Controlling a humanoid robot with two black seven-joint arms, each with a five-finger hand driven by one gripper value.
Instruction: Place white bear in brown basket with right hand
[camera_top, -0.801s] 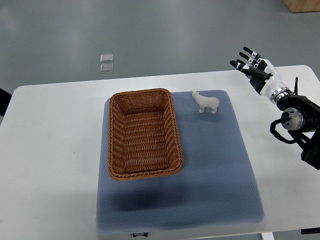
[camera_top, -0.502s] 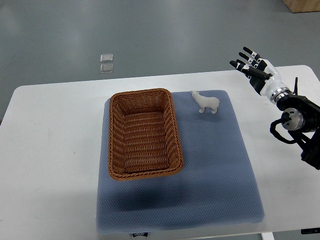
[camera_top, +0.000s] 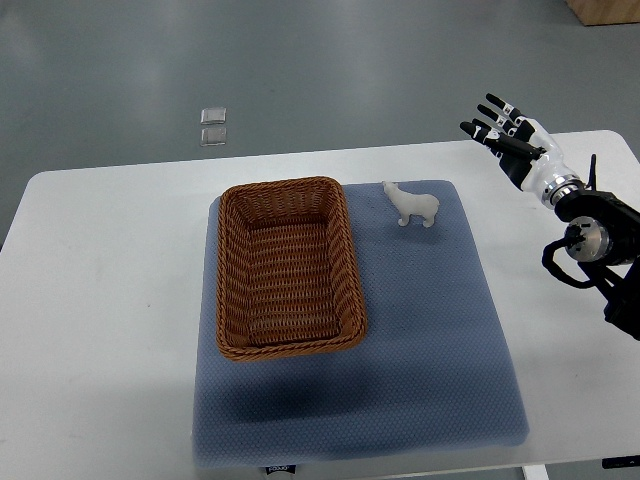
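Top view: the camera looks down steeply on a white table with a blue-grey mat in the middle of the frame.
White bear: the white bear stands upright on the mat, in the upper centre of the frame, just beside the upper right corner of the basket but not touching it. Its head points to the left, toward the basket.
Brown basket: the brown basket is a woven rectangle on the left part of the mat, its long side running up and down in the frame. Nothing lies inside.
Right hand: the right hand is in the upper right of the frame, well apart from the bear and above the far right edge of the table. Its fingers are spread wide and hold nothing. The arm comes in from the right edge.
Left hand: it does not show.
Step in hand: I judge it as waiting before the reach toward the bear; the grasp is not yet begun.
How to do it well: the hand should travel left and down to the bear with the fingers kept wide, then close across the body, not on the thin legs or the head. The toy looks light and may tip over, so the approach should be slow at the end.
Risk: a sideways push could knock the bear against the basket wall.
After the grasp: lift above the rim before moving left over the basket.
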